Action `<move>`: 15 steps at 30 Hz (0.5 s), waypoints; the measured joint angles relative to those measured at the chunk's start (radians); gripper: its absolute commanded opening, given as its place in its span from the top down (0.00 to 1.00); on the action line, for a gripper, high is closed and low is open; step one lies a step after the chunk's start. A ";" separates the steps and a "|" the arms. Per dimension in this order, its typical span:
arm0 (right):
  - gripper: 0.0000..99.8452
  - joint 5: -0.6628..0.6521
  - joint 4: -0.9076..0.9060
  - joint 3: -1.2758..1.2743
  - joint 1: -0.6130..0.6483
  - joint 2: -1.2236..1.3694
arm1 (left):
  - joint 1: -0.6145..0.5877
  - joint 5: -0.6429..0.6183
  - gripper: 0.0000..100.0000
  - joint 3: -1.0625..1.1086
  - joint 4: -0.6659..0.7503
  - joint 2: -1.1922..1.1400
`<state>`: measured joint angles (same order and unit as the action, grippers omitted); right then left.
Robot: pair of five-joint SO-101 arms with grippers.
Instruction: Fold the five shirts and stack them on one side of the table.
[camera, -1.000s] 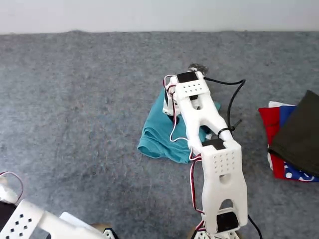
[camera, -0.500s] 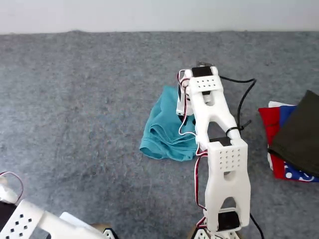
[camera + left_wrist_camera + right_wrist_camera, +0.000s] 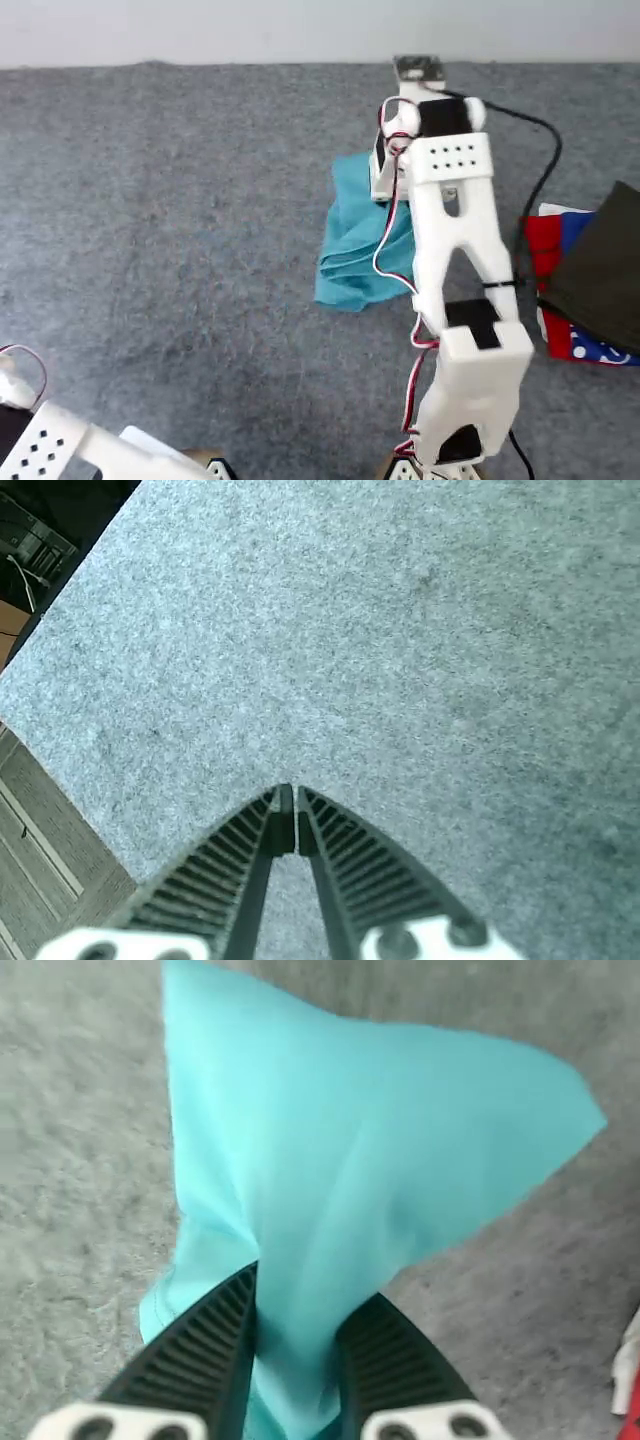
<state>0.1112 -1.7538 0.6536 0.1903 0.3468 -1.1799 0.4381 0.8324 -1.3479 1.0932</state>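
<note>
Ok, right gripper [image 3: 298, 1300] was pinching a bunch of the teal shirt [image 3: 352, 245], which trailed down onto the grey table [image 3: 180, 200] just right of centre in the high view, shirt stack [image 3: 585, 285] at the right edge, left gripper [image 3: 292, 810] pressed together over the table.

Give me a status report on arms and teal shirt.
Right gripper shut on teal shirt. Left gripper shut over grey mat. Right arm between it and shirt stack.
</note>
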 measured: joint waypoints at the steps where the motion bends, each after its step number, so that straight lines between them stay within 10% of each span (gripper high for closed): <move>1: 0.99 -0.009 0.000 0.000 -0.002 -0.020 | 0.000 0.000 0.98 0.000 0.000 0.000; 15: 0.99 -0.213 -0.002 0.000 -0.222 -0.313 | 0.000 0.000 0.98 0.000 0.000 0.000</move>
<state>-0.1020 -1.7553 0.6536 -0.0322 0.0338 -1.1799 0.4381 0.8324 -1.3479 1.0932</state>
